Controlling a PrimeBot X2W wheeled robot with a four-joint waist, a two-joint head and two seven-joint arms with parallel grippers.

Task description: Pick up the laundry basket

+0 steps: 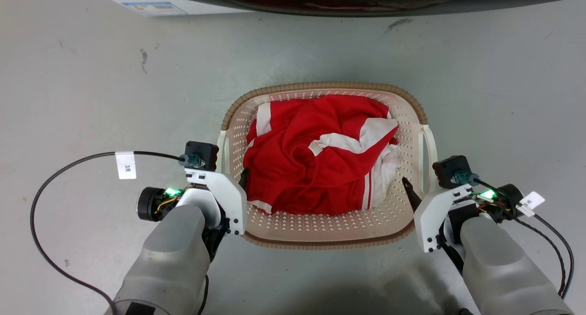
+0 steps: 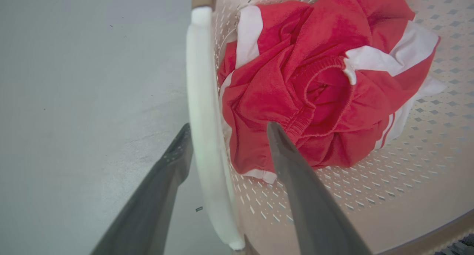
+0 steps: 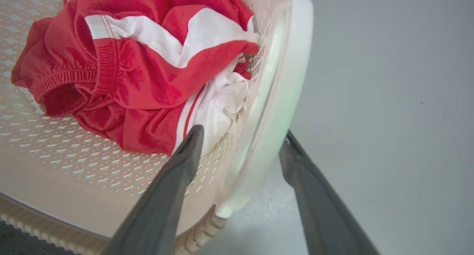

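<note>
Jaws are standing wide | left gripper (image 2: 228,126) is straddling left loop handle (image 2: 202,99) of rounded cream perforated plastic laundry basket (image 1: 320,84) | right gripper (image 3: 243,132) is straddling right loop handle (image 3: 285,99) | basket is sitting between them.

The laundry basket (image 1: 320,85) stands upright on the grey floor (image 1: 91,100) straight ahead of me: a rounded-rectangular cream tub with perforated walls and a brown ribbed rim. Its left handle (image 1: 221,148) and right handle (image 1: 431,145), both cream loops, run along the short sides. Crumpled red-and-white clothing (image 1: 311,168) covers most of its bottom.
</note>
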